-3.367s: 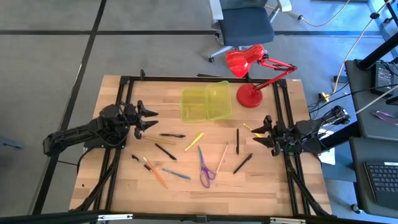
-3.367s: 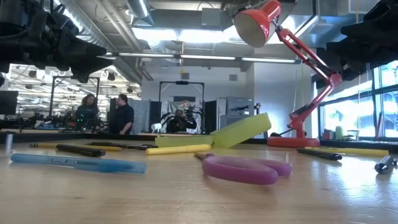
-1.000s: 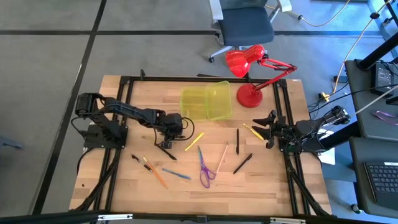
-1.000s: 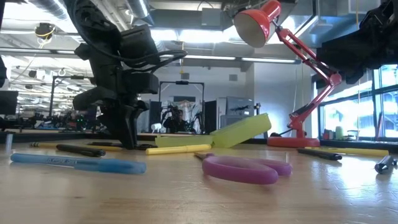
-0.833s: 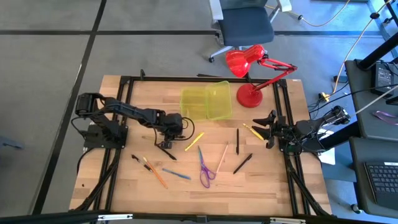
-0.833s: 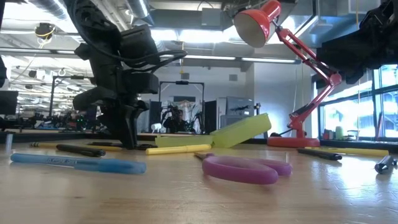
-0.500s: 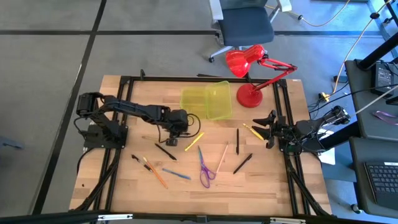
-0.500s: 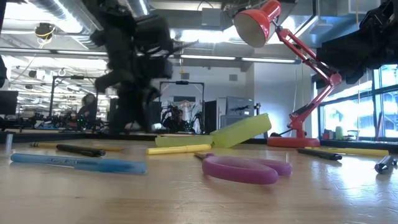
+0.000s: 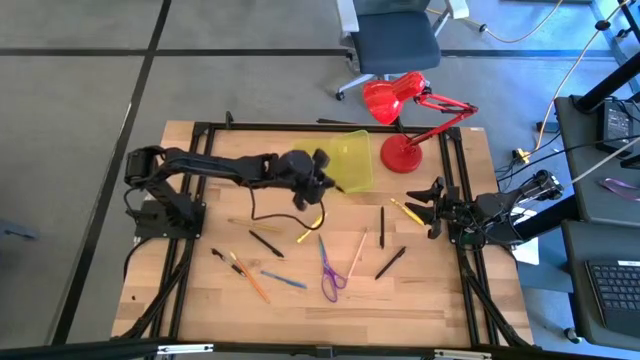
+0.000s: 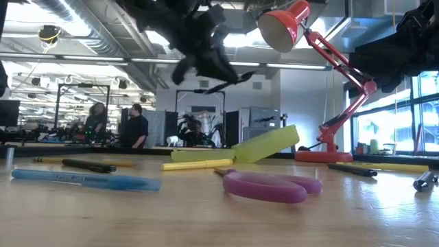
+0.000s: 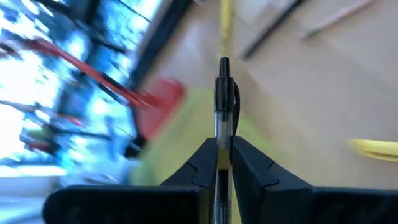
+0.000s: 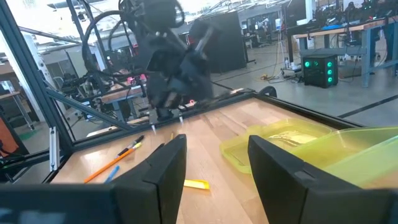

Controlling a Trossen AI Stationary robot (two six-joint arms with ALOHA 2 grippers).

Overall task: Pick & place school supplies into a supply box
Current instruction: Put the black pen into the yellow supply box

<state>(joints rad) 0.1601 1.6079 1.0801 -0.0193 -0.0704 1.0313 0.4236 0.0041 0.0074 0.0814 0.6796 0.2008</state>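
The supply box (image 9: 340, 165) lay open on the far middle of the table (image 9: 430, 300), beside the red lamp (image 9: 400, 120) to its right; its yellow-green halves were partly covered in the high view by the left arm reaching over them. The left gripper (image 9: 322, 172) hung above the box's left half, well off the table; in the left wrist view its two fingers (image 11: 202, 163) were clamped on a black pen (image 11: 222, 109), which stuck out forward between them, with the box showing as a yellow-green blur below.

The step in hand looked like the carry: one pen lifted and brought over the box, not yet let go; the next move would call for lowering it so that it lies along the length of a half, then spreading the fingers.

The right gripper (image 9: 432, 208) waited at the table's right edge, its fingers (image 12: 166, 163) apart and holding nothing.

On the near part of the table lay the rest: purple scissors (image 9: 329, 270), a yellow pen (image 9: 312, 227), a blue pen (image 9: 284, 280), an orange pencil (image 9: 250, 280) and several black pens (image 9: 266, 244); all were well apart from the box.
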